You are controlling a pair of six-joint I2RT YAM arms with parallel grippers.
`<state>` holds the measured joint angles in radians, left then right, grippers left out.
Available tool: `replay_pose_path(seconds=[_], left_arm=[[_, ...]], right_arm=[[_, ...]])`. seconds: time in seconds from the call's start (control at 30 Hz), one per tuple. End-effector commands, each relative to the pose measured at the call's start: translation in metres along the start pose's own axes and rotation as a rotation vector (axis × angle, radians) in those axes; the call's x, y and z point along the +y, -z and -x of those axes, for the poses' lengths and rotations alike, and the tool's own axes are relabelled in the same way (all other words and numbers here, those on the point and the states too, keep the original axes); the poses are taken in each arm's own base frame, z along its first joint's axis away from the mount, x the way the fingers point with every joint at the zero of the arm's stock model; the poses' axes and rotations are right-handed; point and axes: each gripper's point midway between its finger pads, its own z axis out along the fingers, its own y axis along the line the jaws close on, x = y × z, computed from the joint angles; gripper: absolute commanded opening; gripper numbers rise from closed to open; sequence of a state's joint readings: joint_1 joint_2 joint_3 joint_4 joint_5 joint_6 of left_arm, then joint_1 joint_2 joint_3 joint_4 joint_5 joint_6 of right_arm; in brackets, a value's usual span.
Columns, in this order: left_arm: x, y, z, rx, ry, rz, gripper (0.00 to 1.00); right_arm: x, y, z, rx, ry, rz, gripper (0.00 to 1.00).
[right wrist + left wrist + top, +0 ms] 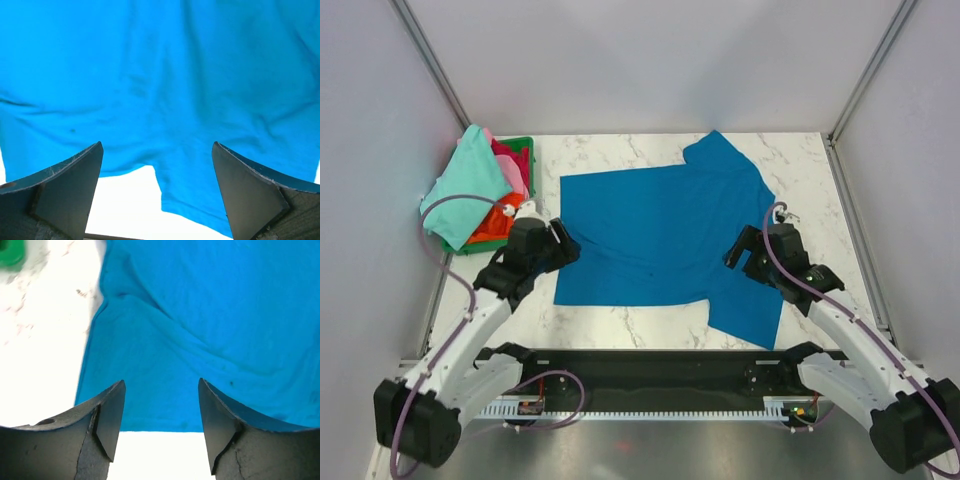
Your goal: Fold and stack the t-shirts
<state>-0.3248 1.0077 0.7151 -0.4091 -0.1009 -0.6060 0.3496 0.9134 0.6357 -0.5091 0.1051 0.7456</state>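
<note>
While the blue t-shirt (660, 235) lies spread flat across the middle of the marble table (620, 322), hem to the left and both sleeves to the right, nothing rests on top of it. The left gripper (563, 248) hangs over its left edge and the right gripper (740, 256) over its right part, near the nearer sleeve.

At the far left corner sits a green basket (526, 146), just beside the hem but apart from it. A mint-green shirt (468, 178) is heaped in it and spills over its left rim. Pink cloth (513, 176) and magenta cloth (508, 153) show behind it, and orange-red cloth (492, 224) at the near end.

From above, the jaws are hard to read. The left wrist view shows its fingers (112, 410) spread wide with nothing between them, above the near left corner of the shirt, where bare table shows past the hem. The right wrist view shows its fingers (80, 175) wide and empty too, above the notch where the near sleeve meets the body. That view also shows soft wrinkles in the cloth.
</note>
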Motion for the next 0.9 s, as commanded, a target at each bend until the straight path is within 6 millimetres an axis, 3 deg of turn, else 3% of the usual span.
replay_pose_path(seconds=[0.0, 0.07, 0.2, 0.4, 0.63, 0.87], left_arm=[[0.04, 0.008, -0.041, 0.041, 0.097, 0.124, 0.67], [0.06, 0.005, -0.063, 0.083, 0.105, 0.189, 0.66], [0.069, 0.001, -0.09, 0.142, 0.177, 0.214, 0.65], [0.085, -0.003, -0.096, 0.139, 0.199, 0.295, 0.61], [0.098, -0.011, -0.12, 0.208, 0.225, 0.358, 0.57], [0.096, -0.016, -0.107, 0.151, 0.227, 0.351, 0.5]], right_arm=[[0.009, 0.008, 0.007, -0.029, 0.034, 0.001, 0.98], [0.011, 0.004, 0.004, -0.021, 0.035, 0.004, 0.98], [0.011, -0.002, -0.007, 0.012, 0.046, 0.008, 0.98], [0.009, 0.001, -0.012, 0.015, 0.054, 0.027, 0.98], [0.001, -0.004, -0.02, 0.036, 0.057, 0.0, 0.98], [-0.001, -0.005, -0.02, 0.04, 0.066, -0.011, 0.98]])
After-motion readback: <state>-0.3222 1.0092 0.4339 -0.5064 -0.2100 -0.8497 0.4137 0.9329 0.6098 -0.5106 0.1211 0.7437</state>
